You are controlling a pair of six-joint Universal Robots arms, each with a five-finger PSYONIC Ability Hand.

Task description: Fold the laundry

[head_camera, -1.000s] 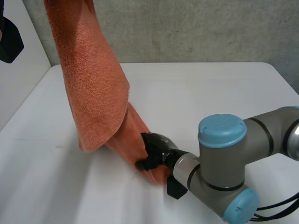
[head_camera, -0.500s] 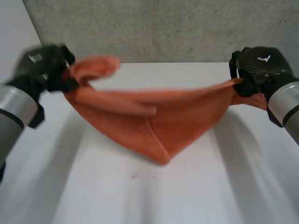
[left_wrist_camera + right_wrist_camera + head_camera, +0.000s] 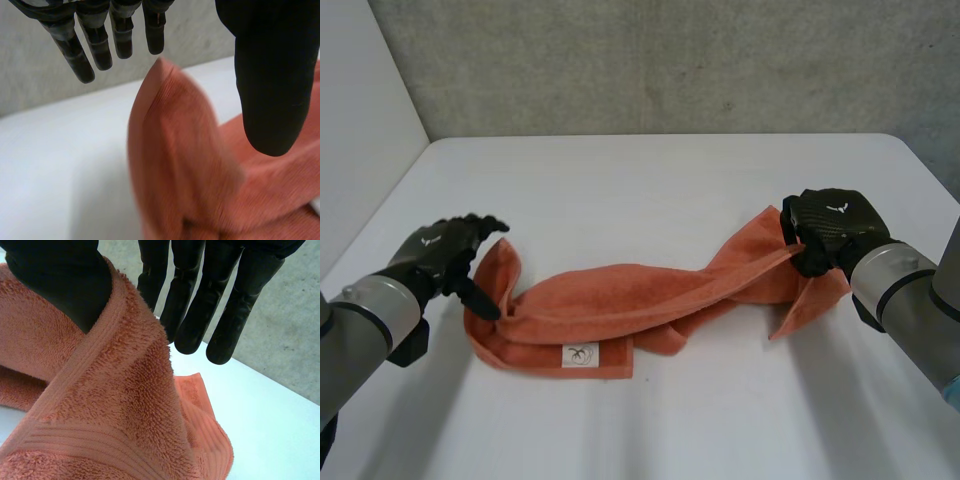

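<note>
Left hand, at the frame's lower left, is wide and slack beside the towel's upturned corner, gripping nothing. Right hand, mid-right, pinches the other end, raised. The towel lies twisted across the bench, so a one-sided pull would likely drag and bunch it.

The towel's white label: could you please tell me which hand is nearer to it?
Left. The left hand is open beside the towel near the label; the right hand pinches the far end.
</note>
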